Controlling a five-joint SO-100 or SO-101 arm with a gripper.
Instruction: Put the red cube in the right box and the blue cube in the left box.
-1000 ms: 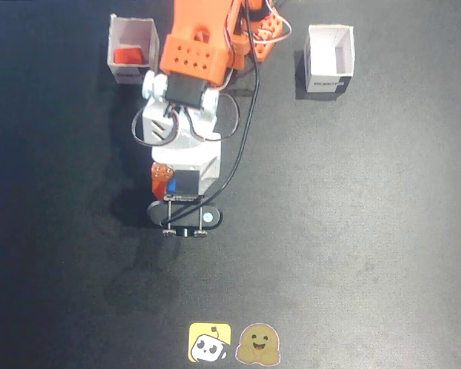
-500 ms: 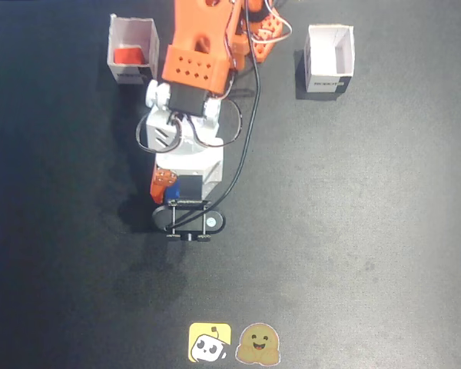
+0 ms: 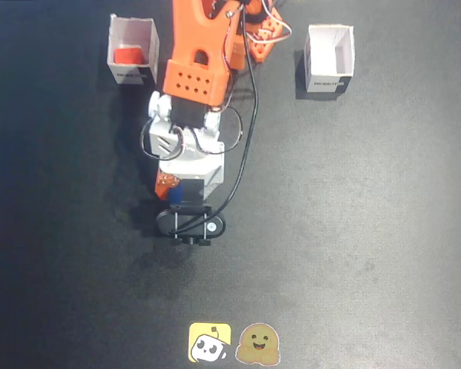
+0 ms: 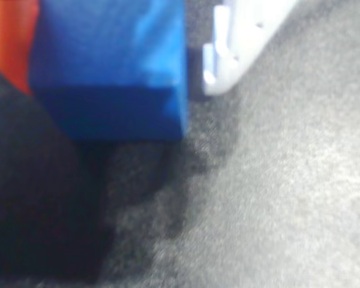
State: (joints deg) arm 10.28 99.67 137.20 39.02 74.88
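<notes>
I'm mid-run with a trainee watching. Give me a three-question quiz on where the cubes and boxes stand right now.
1. True or false: the red cube already lies inside a white box.
2. In the fixed view, which white box has nothing showing inside?
A. the one at upper left
B. the one at upper right
3. Fill in: in the wrist view, the thing filling the space between the orange finger and the white finger is the ____ cube.

Key: 1 true. 2 B. 3 blue; whether the jaws already press it cannot be told.
</notes>
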